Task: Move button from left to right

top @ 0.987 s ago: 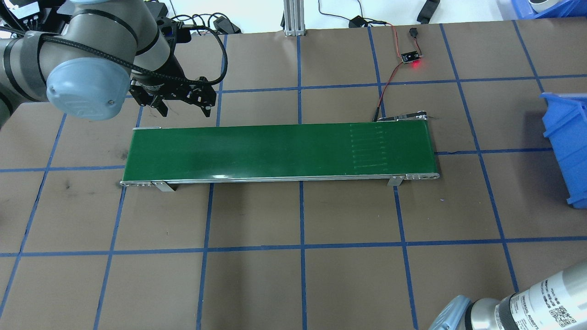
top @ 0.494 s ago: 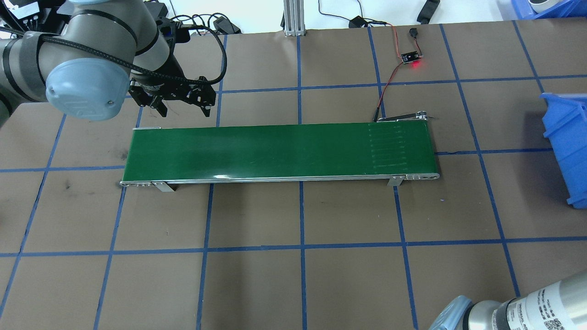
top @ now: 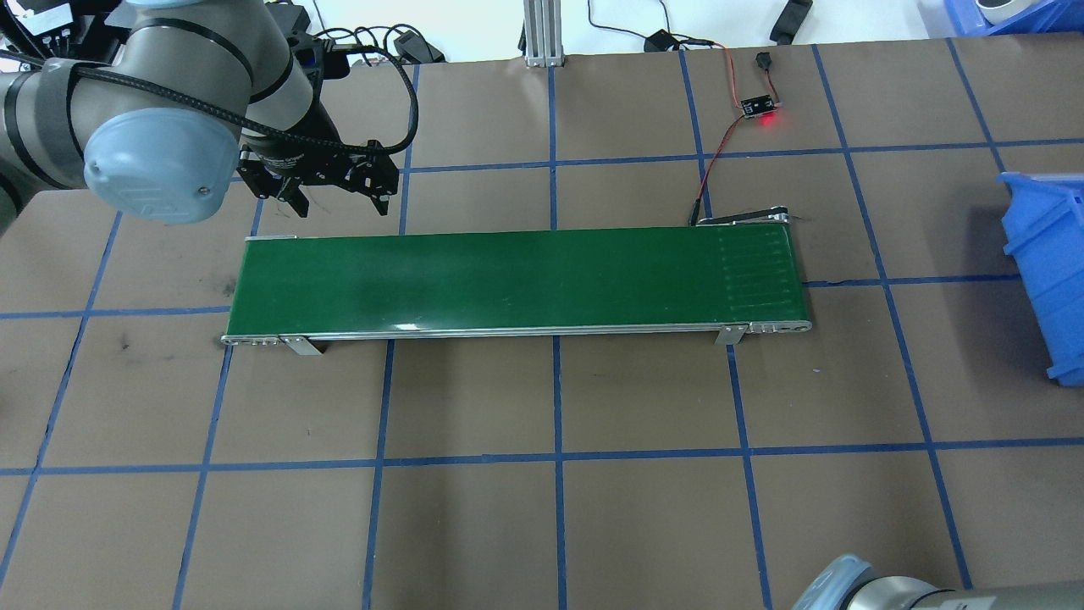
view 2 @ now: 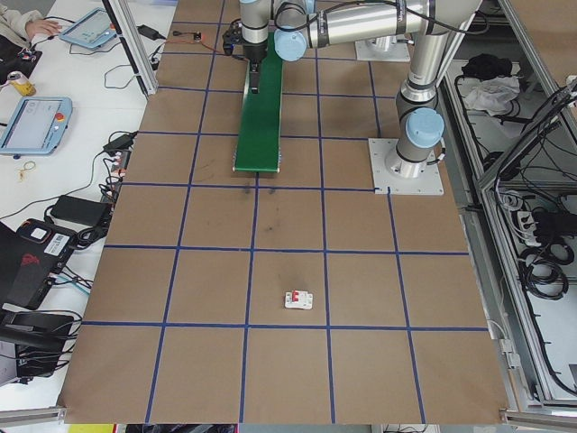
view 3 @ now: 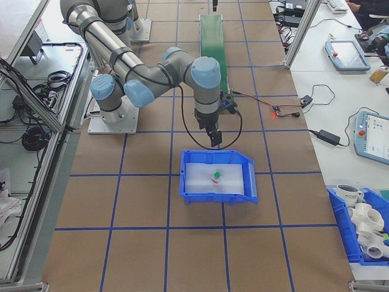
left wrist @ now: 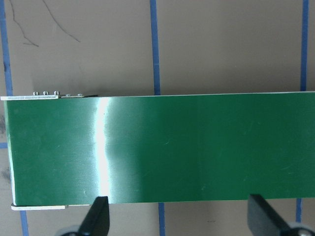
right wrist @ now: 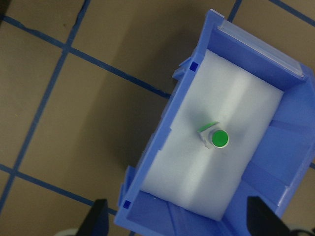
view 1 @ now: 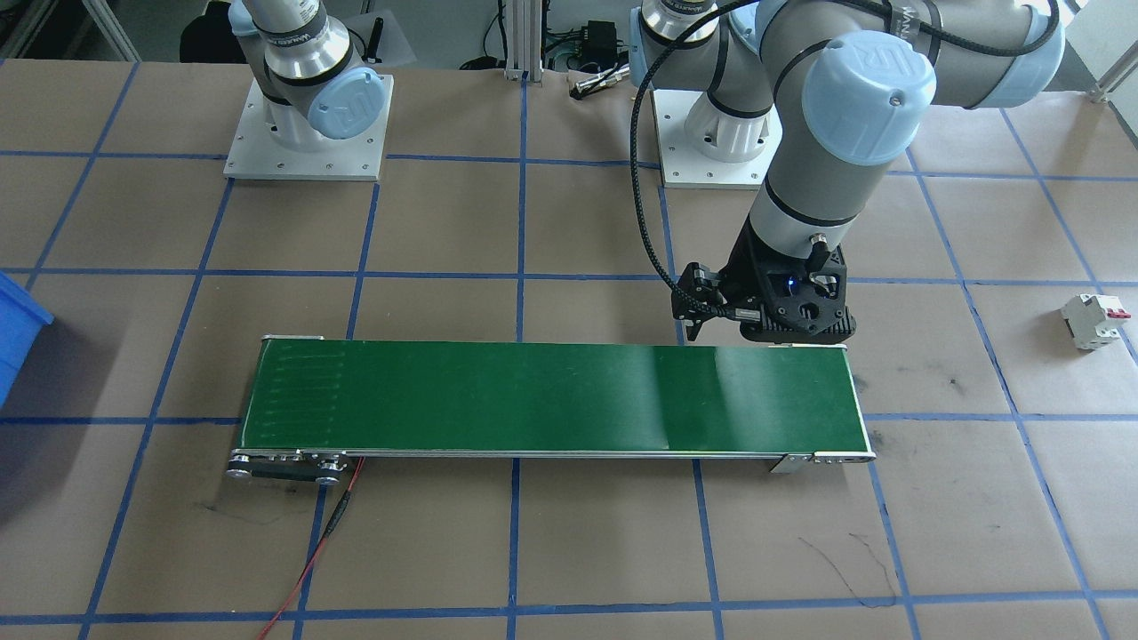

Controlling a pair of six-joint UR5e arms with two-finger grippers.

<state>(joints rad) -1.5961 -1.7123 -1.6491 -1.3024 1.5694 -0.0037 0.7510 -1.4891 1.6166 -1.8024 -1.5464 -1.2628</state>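
Nearest the overhead camera, the right arm [top: 898, 593] has slid almost out of the bottom corner; a second ago far more of its silver forearm showed there. From the right end of the table, the right gripper [view 3: 214, 140] hangs above the far rim of the blue bin [right wrist: 290, 128]. Its fingers [right wrist: 100, 216] are spread wide with nothing between them.

And there is the button [right wrist: 217, 137], lying on the white pad inside the bin, near the middle. It touches no wall. Its round green cap faces up at the wrist camera, with a pale blocky body beneath and a sliver of light green at one side. It looks tipped slightly, though that is hard to tell.

Further out, the conveyor belt [top: 508, 275] is running. Its ribbed seam [top: 756, 271] has crept to the right end over the last second, and the green surface carries nothing.

Beyond the belt's left end, the left gripper [top: 340, 202] has barely moved. Its fingers [left wrist: 97, 216] stand well apart and hold nothing.

Farthest back, a small sensor board [top: 760, 106] glows red.

My read is that the button has made the trip and the move is as good as finished.
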